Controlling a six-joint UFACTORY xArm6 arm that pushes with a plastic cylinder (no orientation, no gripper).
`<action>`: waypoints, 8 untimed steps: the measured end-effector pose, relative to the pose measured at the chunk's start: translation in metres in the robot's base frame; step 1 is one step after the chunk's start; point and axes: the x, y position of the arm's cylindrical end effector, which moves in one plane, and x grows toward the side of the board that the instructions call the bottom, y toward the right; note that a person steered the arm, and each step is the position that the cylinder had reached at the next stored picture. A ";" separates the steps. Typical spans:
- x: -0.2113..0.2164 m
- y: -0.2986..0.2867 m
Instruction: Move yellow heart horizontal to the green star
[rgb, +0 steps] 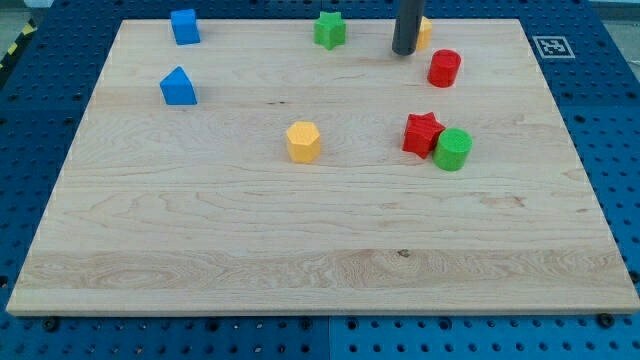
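Observation:
The green star (329, 30) sits near the view's top, a little right of centre. The yellow heart (425, 32) lies to its right at about the same height, mostly hidden behind my rod; only its right edge shows. My tip (404, 51) rests on the board at the yellow heart's left side, between it and the green star, touching or nearly touching the heart.
A red cylinder (444, 68) stands just below right of the heart. A red star (422, 133) and green cylinder (452, 149) touch at mid right. A yellow hexagon (303, 141) is central. Two blue blocks (184, 26) (178, 87) sit top left.

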 end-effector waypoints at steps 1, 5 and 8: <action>-0.023 -0.007; -0.055 -0.015; -0.049 0.039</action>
